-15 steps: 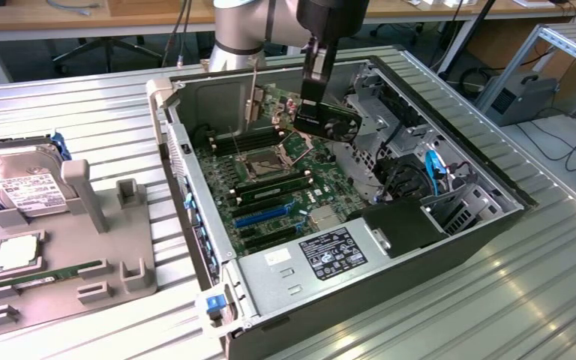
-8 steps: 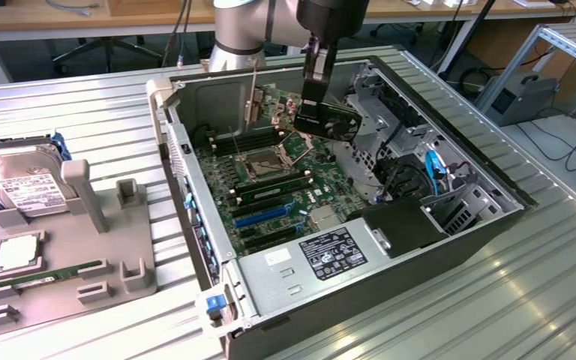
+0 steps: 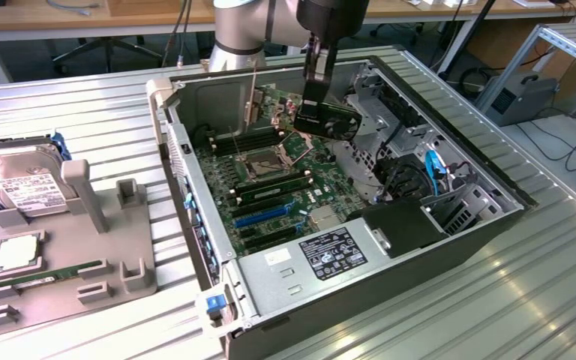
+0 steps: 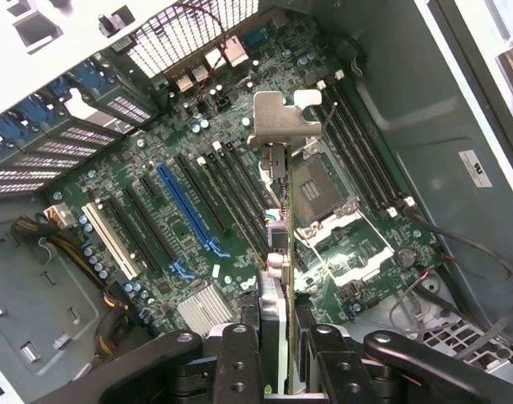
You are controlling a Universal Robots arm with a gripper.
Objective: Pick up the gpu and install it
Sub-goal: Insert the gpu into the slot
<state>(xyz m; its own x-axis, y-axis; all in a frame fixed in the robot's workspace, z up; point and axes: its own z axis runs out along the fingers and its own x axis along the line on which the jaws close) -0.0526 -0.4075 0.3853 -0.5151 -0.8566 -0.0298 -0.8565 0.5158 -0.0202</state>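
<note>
Transport is the step in hand, as I judge it: the gpu (image 3: 332,120) is already lifted and hangs in the air inside the open computer case (image 3: 268,289), above the motherboard (image 3: 303,176) and touching none of it. In the exterior view it sits at about one o'clock from the CPU socket (image 3: 266,160), near the far end of the board, with its round fan facing the exterior camera. The gripper (image 3: 313,103) comes down from twelve o'clock and its fingers (image 4: 239,358) pinch the card by its flat faces. In the wrist view the card shows edge-on between them, its silver end bracket (image 4: 283,118) at the far end, seen over the region between the CPU socket and the row of expansion slots. The long blue slot (image 4: 189,210) stands empty, as do the black slots beside it. Installing, I would say, calls for the card's connector edge to be brought parallel to a slot and directly over it, with the bracket toward the case's rear openings (image 4: 62,151). From these views the card does not yet look lined up with the slots' run, though the angle makes that hard to settle. Well apart, at nine o'clock from the case, a hard drive (image 3: 23,187) and a green memory stick (image 3: 43,279) rest on a grey holder (image 3: 118,281), untouched.
</note>
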